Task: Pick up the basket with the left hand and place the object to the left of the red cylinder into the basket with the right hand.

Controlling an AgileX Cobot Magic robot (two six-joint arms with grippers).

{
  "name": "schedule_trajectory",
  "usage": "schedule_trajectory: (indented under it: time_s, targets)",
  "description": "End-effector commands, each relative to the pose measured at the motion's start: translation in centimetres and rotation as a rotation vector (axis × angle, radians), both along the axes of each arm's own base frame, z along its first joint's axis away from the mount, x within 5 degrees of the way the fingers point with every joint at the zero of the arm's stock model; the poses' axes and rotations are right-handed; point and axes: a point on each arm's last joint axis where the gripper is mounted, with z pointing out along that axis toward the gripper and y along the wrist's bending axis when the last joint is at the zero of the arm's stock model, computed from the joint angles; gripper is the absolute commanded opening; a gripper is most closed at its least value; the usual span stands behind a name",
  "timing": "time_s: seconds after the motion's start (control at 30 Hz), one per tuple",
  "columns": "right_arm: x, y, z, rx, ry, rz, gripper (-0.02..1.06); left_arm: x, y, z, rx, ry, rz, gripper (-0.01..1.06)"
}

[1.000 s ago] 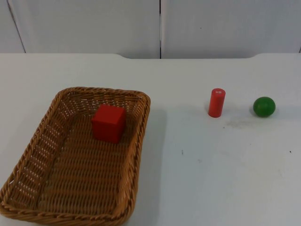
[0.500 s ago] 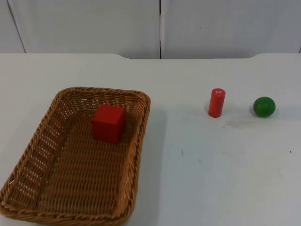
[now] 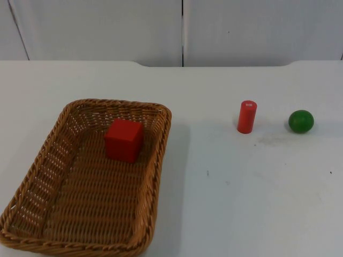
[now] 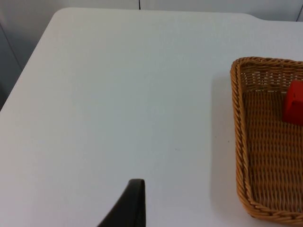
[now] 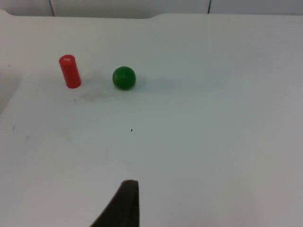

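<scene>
A: What do the jaws grasp?
B: Nothing; one black fingertip of the left gripper (image 4: pixel 130 203) shows above bare white desk (image 3: pixel 257 203), likewise the right gripper (image 5: pixel 124 203).
A: Nearest thing?
B: The brown woven wicker basket (image 3: pixel 155 176) holding the red cube (image 3: pixel 124 140). Farther right, the upright red cylinder (image 3: pixel 247 116), then the green ball (image 3: pixel 301 121).
A: Changes?
B: Only the right gripper has turned and shifted a little since earlier.

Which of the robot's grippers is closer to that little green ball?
Right, judging by the wrist views. The right gripper faces the green ball, with bare table between them. The left gripper is over the table beyond the basket, on the ball's far side.
</scene>
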Motion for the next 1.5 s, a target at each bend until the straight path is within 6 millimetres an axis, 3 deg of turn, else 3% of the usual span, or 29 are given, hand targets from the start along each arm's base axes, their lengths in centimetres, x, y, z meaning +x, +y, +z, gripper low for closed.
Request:
schedule_trajectory:
  time_s: [0.0,1.47]
  targets:
    - [-0.01,0.03,-0.01,-0.005,-0.009,-0.014,1.05,-0.01,-0.01,-0.12,0.000,0.001,0.002,1.05]
    - [-0.01,0.05,-0.01,-0.003,-0.009,-0.020,1.05,-0.01,0.00,-0.12,0.000,0.001,-0.002,1.05]
